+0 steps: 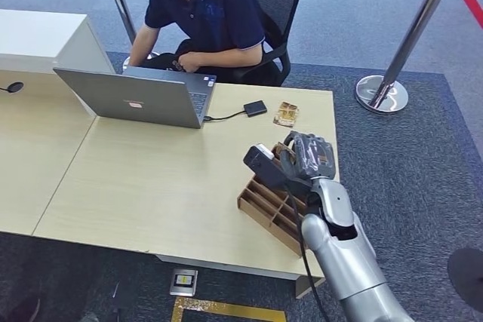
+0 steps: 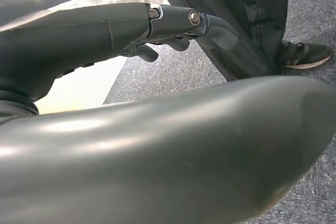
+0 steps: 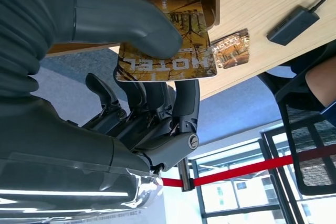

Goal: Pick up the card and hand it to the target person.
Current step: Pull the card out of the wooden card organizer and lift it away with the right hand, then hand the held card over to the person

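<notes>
While the person (image 1: 199,13) in a dark polo sits behind the open grey laptop (image 1: 136,96) at the upper left of the head view, the task's thing sits toward the right of that frame: a card (image 3: 170,51) printed with an autumn-toned yellow and brown picture and the word HOTEL in pale letters, with rounded corners and a thin light edge. In the right wrist view it lies at the upper middle of the frame, one end at the wooden slotted tray (image 1: 268,205), and the right hand (image 3: 154,77) pinches it, the thick grey thumb pressed on its printed face and the dark fingers (image 3: 186,98) curled against its other side. Further right in that view, a second card (image 3: 231,49) of the same design lies flat on the pale wooden table (image 1: 143,179), with a small black box (image 1: 254,108) and its cable just beyond it. In the head view the silver right arm rises from the lower right, its hand hovering over the tray near the table's right edge. The left hand (image 2: 166,30) shows in the left wrist view with fingers loosely curled and nothing in them, above grey carpet.
</notes>
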Motion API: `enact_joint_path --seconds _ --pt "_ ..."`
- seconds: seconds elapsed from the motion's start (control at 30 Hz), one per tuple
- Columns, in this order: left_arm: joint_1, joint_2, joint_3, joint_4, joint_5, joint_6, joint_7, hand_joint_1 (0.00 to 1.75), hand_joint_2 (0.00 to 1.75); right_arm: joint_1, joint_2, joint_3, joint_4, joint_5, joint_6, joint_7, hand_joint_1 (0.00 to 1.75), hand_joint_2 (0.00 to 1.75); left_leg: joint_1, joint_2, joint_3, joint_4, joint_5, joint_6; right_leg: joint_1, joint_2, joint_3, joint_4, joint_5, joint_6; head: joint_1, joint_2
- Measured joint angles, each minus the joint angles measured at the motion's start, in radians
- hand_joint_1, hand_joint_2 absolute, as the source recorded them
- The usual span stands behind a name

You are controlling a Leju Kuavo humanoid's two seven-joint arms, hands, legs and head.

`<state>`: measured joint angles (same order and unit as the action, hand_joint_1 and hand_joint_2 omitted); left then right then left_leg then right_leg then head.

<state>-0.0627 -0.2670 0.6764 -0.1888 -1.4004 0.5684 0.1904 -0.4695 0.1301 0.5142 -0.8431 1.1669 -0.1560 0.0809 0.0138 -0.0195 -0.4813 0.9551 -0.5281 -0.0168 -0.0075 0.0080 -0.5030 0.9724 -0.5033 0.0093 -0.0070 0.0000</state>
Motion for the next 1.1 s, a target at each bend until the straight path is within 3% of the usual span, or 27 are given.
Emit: enact_joint_path --seconds 0.17,0.33,0.5,0.73,0.9,1.1 --pt "0.0 0.0 0.0 0.0 -0.002 0.0 0.0 0.0 0.0 0.001 -0.001 0.0 0.0 -0.001 -0.003 0.0 1.55 1.75 0.0 0.0 0.0 0.0 0.0 0.0 0.0 0.0 0.0 0.0 0.0 0.0 0.0 0.0" --pt "0.0 0.0 0.0 0.0 -0.007 0.0 0.001 0.0 0.0 0.006 -0.004 0.0 -0.014 0.003 -0.025 0.0 1.71 1.75 0.0 0.0 0.0 0.0 0.0 0.0 0.0 0.0 0.0 0.0 0.0 0.0 0.0 0.0" --pt "0.0 0.002 0.0 0.0 -0.009 0.002 -0.001 0.0 0.0 -0.026 0.003 0.008 -0.069 0.035 -0.022 0.003 1.63 1.75 0.0 0.0 0.0 0.0 0.0 0.0 0.0 0.0 0.0 0.001 0.0 0.0 0.0 0.0" --pt "-0.001 0.005 0.0 0.0 -0.025 0.006 -0.011 0.0 0.0 -0.204 0.059 0.037 -0.056 0.05 0.024 0.032 1.61 1.75 0.0 0.0 0.0 0.0 0.001 -0.001 0.0 0.0 -0.001 0.002 0.001 -0.001 0.0 0.0" --pt "-0.003 0.008 0.0 0.0 -0.033 0.006 -0.011 0.0 0.0 -0.356 0.123 0.042 0.067 0.058 0.022 0.061 1.62 1.75 0.0 0.0 0.0 0.0 0.002 -0.002 0.0 0.0 -0.001 0.002 0.001 -0.001 0.0 0.0" --pt "-0.005 0.009 0.0 0.0 -0.036 0.006 -0.009 0.0 0.0 -0.461 0.181 0.042 0.225 0.074 0.014 0.093 1.64 1.75 0.0 0.0 0.0 0.0 0.002 -0.002 0.0 0.0 -0.001 0.002 0.001 -0.001 0.0 0.0"
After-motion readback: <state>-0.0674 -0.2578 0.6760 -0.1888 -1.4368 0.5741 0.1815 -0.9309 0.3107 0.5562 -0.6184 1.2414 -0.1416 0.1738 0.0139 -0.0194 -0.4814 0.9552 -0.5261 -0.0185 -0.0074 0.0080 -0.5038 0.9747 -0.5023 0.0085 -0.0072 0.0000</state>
